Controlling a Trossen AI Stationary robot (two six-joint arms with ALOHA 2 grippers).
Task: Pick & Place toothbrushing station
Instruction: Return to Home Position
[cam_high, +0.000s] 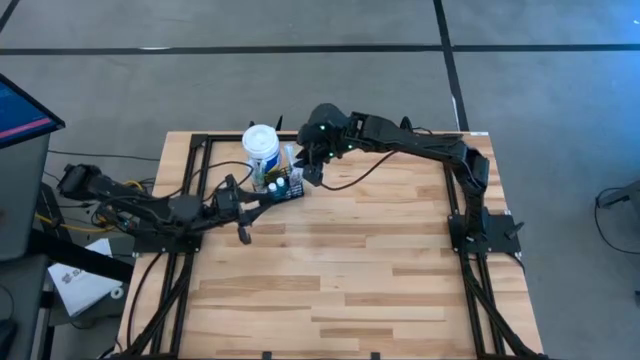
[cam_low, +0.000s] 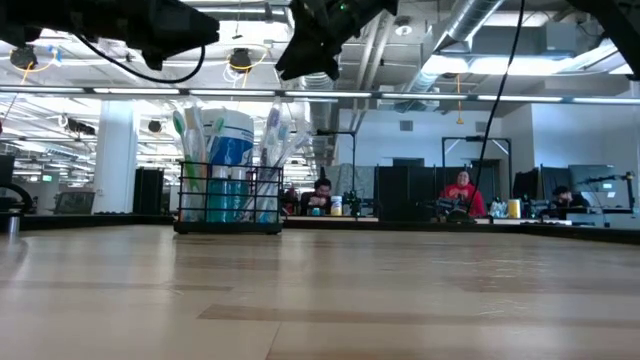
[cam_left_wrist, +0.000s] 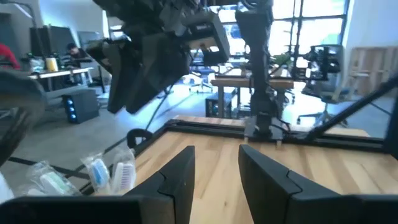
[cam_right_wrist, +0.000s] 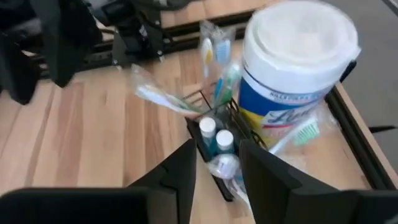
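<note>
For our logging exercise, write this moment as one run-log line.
wire caddy: holds toothbrushes, by white tub | right gripper: open, empty, above caddy | left gripper: open, empty, beside caddy
</note>
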